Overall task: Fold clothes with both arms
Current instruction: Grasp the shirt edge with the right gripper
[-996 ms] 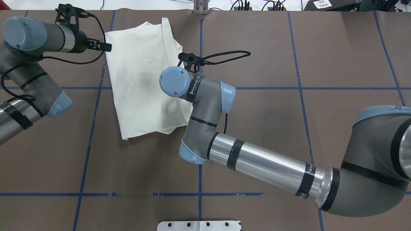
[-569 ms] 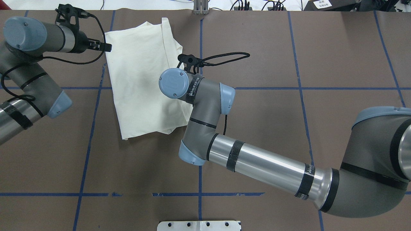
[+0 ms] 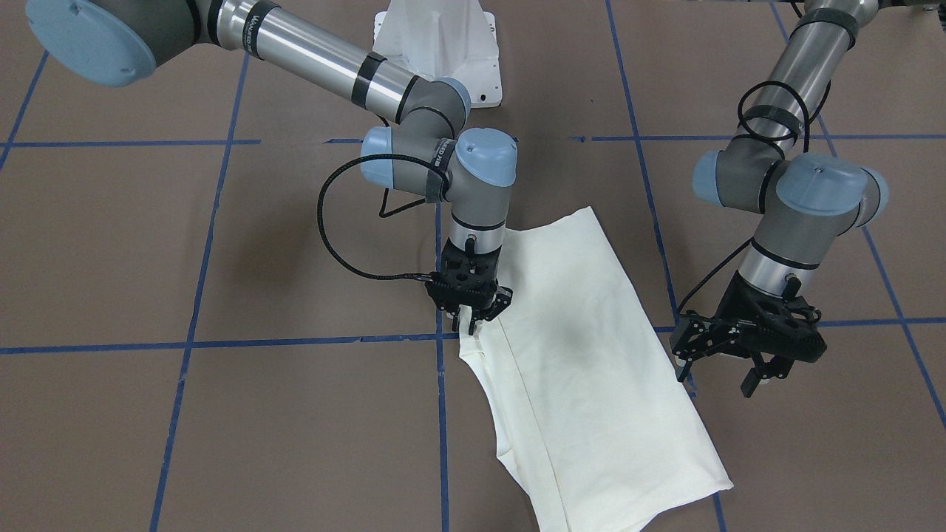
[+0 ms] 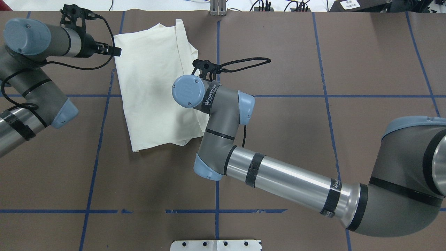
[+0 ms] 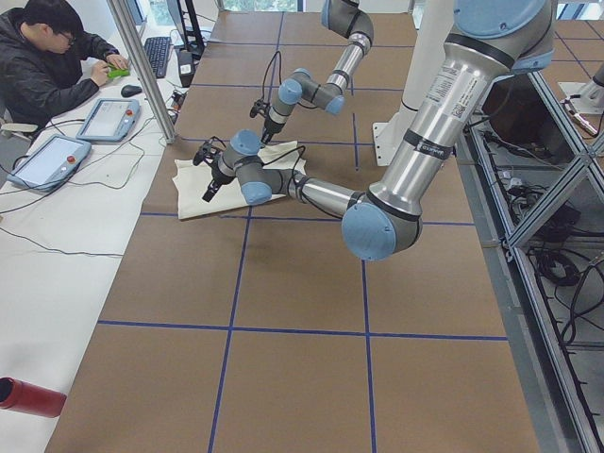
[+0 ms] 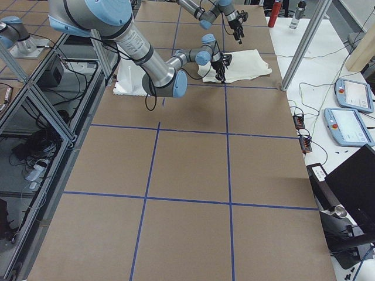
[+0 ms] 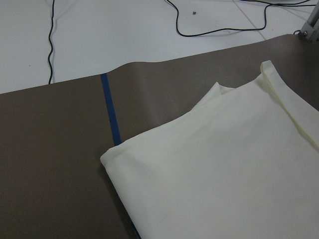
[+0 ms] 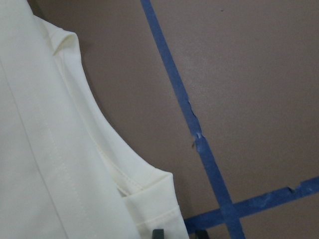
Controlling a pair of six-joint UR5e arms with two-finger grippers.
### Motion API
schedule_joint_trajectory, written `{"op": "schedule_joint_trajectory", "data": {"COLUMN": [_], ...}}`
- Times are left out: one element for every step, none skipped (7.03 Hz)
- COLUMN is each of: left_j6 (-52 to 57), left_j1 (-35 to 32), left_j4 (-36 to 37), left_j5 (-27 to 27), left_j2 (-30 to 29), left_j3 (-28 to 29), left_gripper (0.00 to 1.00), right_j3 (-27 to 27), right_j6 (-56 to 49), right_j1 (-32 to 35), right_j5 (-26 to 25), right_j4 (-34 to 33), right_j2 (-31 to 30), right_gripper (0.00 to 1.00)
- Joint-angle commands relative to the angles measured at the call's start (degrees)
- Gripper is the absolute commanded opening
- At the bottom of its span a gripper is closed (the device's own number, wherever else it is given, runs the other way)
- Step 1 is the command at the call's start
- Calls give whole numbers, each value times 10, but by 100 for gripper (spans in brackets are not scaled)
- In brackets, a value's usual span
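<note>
Brown table [image 4: 306,150] w/ a blue tape grid [image 4: 348,96]. One cream shirt [image 4: 153,87] lies folded flat on it, plain side up, in the upper left-centre of the overhead view. Its long edges run slightly slanted, and one hem strip is doubled over along its right side there.

Right arm [image 4: 278,177] reaches in from the lower right of the overhead view, w/ its wrist over the shirt's right edge. In the front-facing view the right gripper [image 3: 468,325] points straight down at centre frame, tips at that edge. Its fingers sit close together. The wrist cam shows one fingertip [image 8: 158,233] on a folded corner of the fabric, beside a tape crossing. Can't tell if the cloth is actually pinched.

Left arm [image 4: 31,90] comes in at the upper left of the overhead view. The left gripper [image 3: 715,373] shows at the right of the front-facing view, fingers spread wide w/ nothing between them. It is just beside the shirt's other long edge and raised off the table. Its wrist cam looks down on the shirt's far corner.

White base mount [image 3: 436,44] at top centre of the front-facing view. In the left side view, a person [image 5: 47,66] sits at a white bench in the upper left, w/ two handheld screens [image 5: 109,118] near them.
</note>
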Motion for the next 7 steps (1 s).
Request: {"op": "schedule_joint_trajectory", "data": {"left_j6": [0,0,0,0,0,0,0], "left_j1": [0,0,0,0,0,0,0], "left_j4": [1,0,0,0,0,0,0], "left_j5": [0,0,0,0,0,0,0], "left_j2": [0,0,0,0,0,0,0], "left_j3": [0,0,0,0,-2,-3,-3], "left_gripper": [100,100,100,100,100,100,100], "right_j3": [0,0,1,10,47,121,214], "right_j6": [0,-2,-6,-23,-23,-24,-25], "right_j1": [0,0,0,1,1,0,1], "right_j5": [0,0,1,3,7,7,8], "right_j4": [0,0,-1,-4,-15,-42,-56], "right_j2": [0,0,0,0,-18,-69,-142], "right_gripper": [13,0,0,0,0,0,0]}}
